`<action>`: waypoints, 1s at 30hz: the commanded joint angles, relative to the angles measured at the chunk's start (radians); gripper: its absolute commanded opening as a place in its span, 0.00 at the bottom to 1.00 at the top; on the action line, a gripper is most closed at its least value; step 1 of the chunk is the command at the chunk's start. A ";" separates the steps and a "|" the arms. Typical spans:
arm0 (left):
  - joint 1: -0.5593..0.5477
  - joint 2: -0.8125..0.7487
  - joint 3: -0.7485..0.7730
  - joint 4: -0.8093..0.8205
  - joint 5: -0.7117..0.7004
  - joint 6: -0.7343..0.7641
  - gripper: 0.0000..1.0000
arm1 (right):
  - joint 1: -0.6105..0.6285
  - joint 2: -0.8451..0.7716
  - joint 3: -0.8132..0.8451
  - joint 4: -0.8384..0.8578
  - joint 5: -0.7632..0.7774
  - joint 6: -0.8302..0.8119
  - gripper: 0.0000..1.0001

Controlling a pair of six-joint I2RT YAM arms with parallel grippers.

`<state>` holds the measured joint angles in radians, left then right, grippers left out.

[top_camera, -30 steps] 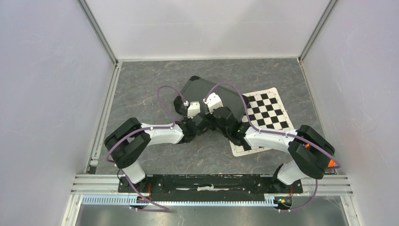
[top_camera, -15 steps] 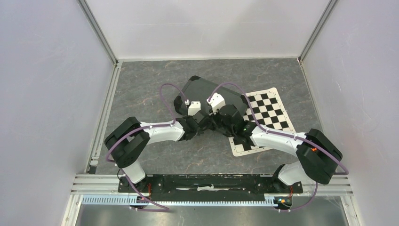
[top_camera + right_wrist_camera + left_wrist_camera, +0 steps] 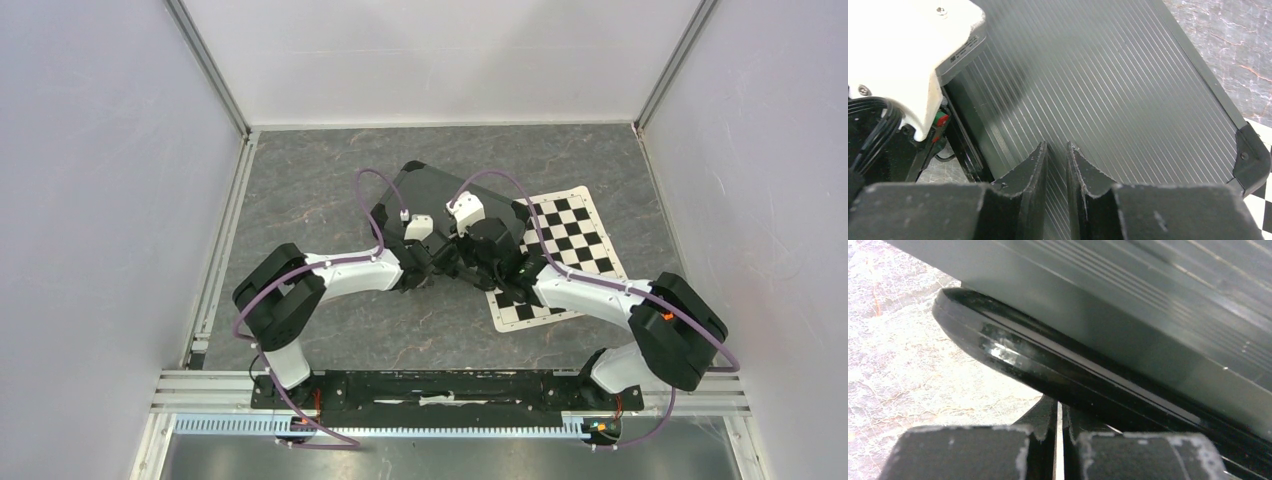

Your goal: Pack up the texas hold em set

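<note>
The black case lies closed in the middle of the grey table, turned at an angle, and its right corner sits on the checkered mat. As the lid is down, nothing inside the case can be seen. Both arms reach to the near side of the case and meet there. From above, their wrists and cables cover the fingers, so from that view I cannot say what the fingers touch. The left wrist view is very close and partly blurred: the left gripper has its two fingers pressed together, with only a thin bright slit between them and nothing between the pads. Its tips go under the glossy black handle of the case. Whether they touch it I cannot tell, because the handle hides the ends. Behind the handle rises the ribbed side of the case, cut off by the picture's edge. The right gripper hangs over the ribbed lid with its fingers a little apart – a narrow gap through which only the lid's ribs show. How near the tips are to the lid is hard to judge. At the upper left of that view a white camera housing of the left arm blocks part of the case edge.
</note>
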<state>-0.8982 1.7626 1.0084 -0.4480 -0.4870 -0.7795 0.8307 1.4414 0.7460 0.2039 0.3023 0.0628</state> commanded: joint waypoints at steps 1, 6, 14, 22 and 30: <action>0.015 0.137 -0.044 -0.284 0.090 0.072 0.02 | 0.002 0.089 -0.043 -0.297 -0.003 -0.032 0.24; 0.016 0.046 -0.053 -0.265 0.078 0.063 0.02 | 0.002 0.099 -0.040 -0.297 -0.016 -0.026 0.24; 0.044 -0.248 -0.162 0.065 0.167 0.053 0.02 | 0.002 0.069 -0.059 -0.274 -0.071 -0.015 0.24; 0.096 -0.366 -0.202 0.106 0.240 0.067 0.02 | 0.002 0.029 -0.086 -0.241 -0.127 -0.011 0.26; 0.142 -0.379 -0.287 0.211 0.342 0.054 0.02 | 0.002 0.001 -0.083 -0.251 -0.163 -0.019 0.30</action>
<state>-0.7700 1.4132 0.7437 -0.2813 -0.1997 -0.7547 0.8223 1.4147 0.7265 0.2050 0.2390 0.0452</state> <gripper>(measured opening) 0.026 0.288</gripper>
